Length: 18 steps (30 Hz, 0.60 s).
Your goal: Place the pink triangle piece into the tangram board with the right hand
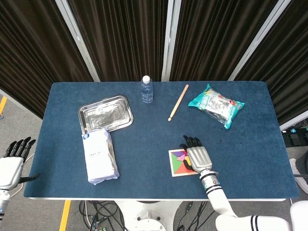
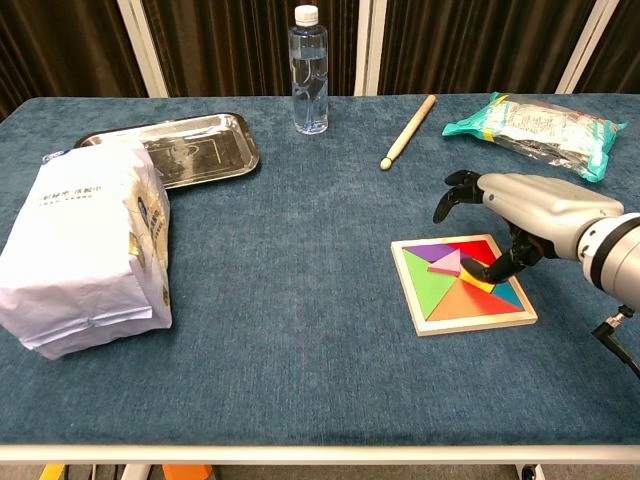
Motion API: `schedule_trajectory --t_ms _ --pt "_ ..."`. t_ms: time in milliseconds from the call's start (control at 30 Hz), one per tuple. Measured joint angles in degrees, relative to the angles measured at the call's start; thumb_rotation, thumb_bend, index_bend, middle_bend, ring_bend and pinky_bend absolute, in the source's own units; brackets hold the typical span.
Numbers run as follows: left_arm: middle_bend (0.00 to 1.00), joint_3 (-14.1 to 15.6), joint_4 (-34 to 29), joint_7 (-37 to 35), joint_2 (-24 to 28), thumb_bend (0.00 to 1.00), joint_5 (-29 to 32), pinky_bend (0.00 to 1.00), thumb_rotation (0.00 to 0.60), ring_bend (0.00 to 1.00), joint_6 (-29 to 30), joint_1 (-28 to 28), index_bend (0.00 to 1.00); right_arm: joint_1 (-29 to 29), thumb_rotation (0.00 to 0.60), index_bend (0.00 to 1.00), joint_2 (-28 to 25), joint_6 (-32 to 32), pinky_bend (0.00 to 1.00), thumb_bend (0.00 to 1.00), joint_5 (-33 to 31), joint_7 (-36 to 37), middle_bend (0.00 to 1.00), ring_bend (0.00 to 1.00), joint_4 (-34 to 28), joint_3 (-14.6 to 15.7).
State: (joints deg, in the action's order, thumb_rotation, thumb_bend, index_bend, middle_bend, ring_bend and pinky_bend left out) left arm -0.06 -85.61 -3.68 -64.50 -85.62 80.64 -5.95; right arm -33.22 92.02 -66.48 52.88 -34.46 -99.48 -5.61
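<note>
Both views are evenly and brightly lit from overhead, and shadows are kept soft and short. A faint shadow is cast on the blue table [image 2: 300, 300] beneath the right hand [image 2: 530, 205]. Glare is seen on the metal tray [image 2: 190, 150] at far left and on the water bottle [image 2: 310, 70]. The dark curtains [image 1: 125, 38] are left underexposed. Focus is held sharp throughout; slight wide-angle bending is noticed at the head view's edges.
</note>
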Motion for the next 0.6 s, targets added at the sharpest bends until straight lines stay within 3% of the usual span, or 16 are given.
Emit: schedule_trajectory --t_ms 67,233,600 --pt "0.0 0.07 0.0 0.05 0.04 0.0 0.01 0.0 0.6 0.0 -0.09 0.02 0.0 0.35 0.594 0.33 -1.03 0.75 0.0 0.76 2.43 3.32 0.0 0.0 0.15 0.21" --pt "0.0 0.15 -0.16 0.5 0.0 0.0 -0.08 0.0 0.6 0.0 -0.16 -0.01 0.0 1.35 0.526 0.38 -3.96 2.54 0.0 0.92 8.31 11.08 0.0 0.0 1.59 0.82" --pt "0.0 0.07 -1.01 1.75 0.04 0.0 0.4 0.0 0.6 0.0 -1.23 -0.56 0.0 1.55 0.492 0.38 -4.83 7.09 0.0 0.95 9.99 15.0 0.0 0.0 5.44 1.7"
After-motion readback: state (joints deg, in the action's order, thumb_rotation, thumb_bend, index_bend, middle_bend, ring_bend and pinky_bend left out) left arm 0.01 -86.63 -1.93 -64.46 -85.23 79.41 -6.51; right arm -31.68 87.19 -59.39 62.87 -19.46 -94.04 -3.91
